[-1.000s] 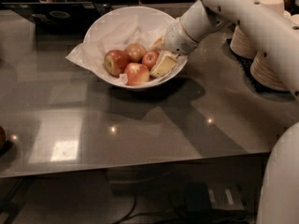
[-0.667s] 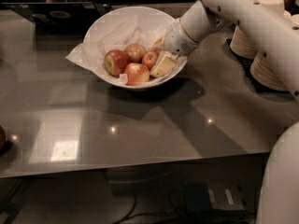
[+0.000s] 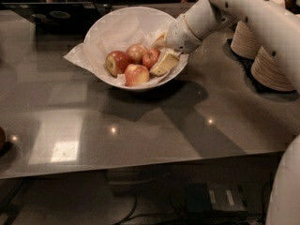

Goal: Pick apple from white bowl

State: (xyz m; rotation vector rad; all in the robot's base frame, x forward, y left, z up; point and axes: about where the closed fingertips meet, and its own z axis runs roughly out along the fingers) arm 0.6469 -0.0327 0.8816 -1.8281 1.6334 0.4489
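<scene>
The white bowl, lined with crumpled white paper, stands at the back middle of the grey table. Several apples lie in it. The small bright red apple is the rightmost one. A darker red apple with a yellow-green patch lies at the left, a paler apple at the back and a yellow-pink apple at the front. My gripper reaches into the bowl from the right, over its right rim, right beside the bright red apple and touching or nearly touching it.
Stacks of beige disposable plates stand at the right, behind my white arm. A dark tray or laptop lies at the back left. A round dark object shows at the left edge. The table's front edge runs below.
</scene>
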